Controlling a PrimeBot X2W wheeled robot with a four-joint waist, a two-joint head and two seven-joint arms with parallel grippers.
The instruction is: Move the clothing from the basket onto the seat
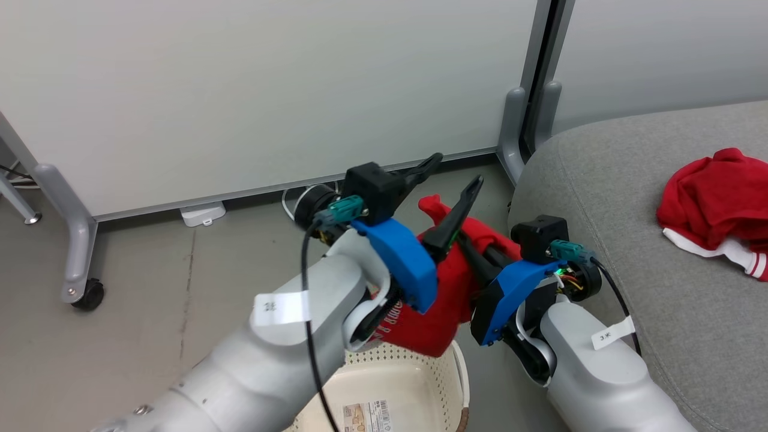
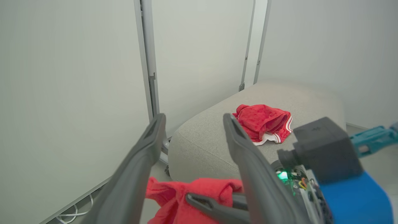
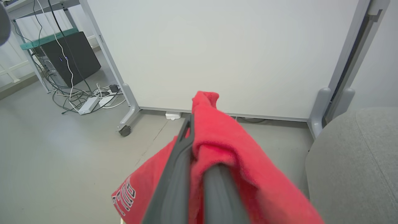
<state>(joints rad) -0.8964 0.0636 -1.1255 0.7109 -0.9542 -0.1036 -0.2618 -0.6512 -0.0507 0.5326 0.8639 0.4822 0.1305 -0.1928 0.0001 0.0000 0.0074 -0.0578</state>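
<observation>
Head view shows the carry step in hand: a bright red thin-fabric jersey with white lettering (image 1: pixel 444 300) hangs in the air just beside the large grey fabric-upholstered seat (image 1: pixel 630 240), lifted clear of the cream perforated plastic basket (image 1: pixel 420 366), which stands on the floor beside the seat and looks empty in the part that is visible. Another crumpled red garment with white striped trim (image 1: pixel 714 198) already lies on the seat, well in from its edge, so by my reading this jersey is the last piece to go across. The right pincer (image 3: pixel 192 137) is clamped together on a bunched fold of the jersey, the cloth draping over both dark fingers and hanging down beneath them. The left pincer (image 1: pixel 459 169) stands with its jaws spread wide and nothing between them; one finger crosses in front of the jersey, and whether it touches the cloth I cannot tell. The next move, as I judge it, calls for the right arm to swing the jersey over the seat near the garment lying there, high enough that the hanging tail clears the seat's rounded edge, and only then to part its jaws; the left arm should stay out of the cloth's way.
</observation>
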